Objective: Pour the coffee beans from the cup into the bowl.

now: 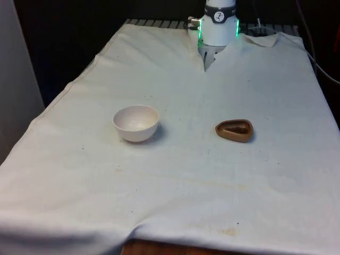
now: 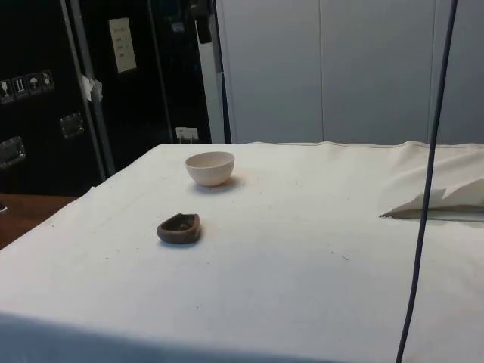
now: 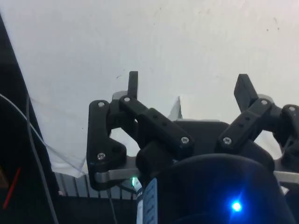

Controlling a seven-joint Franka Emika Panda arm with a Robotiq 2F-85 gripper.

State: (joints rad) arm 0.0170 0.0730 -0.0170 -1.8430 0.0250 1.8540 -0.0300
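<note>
Two vessels are being kept on the white cloth (image 1: 175, 202), both standing upright and well apart from each other, with open cloth between them. Nearest the front view's camera, and toward that view's right, the brown cup (image 1: 234, 130) is sitting low and squat, its rim drawn to a spout-like point on one side; dark contents, judged to be the coffee beans (image 1: 235, 128), are lying inside it. In the side view the same cup (image 2: 179, 228) is being seen closer than the bowl (image 2: 210, 168), its opening facing up, so nothing is being spilled. Slightly farther back, toward the front view's left, the pale bowl (image 1: 136, 122) is waiting with its mouth up, apparently empty, placed as the receiver for the pour. Farthest off, above the table's far end, the gripper (image 3: 187, 86) is being held high over bare cloth, fingers (image 3: 133, 84) spread wide apart with nothing between them. Neither vessel is being touched; the pour is judged not yet begun, and the cup's narrow body is likely being left clear for a grasp from above.
</note>
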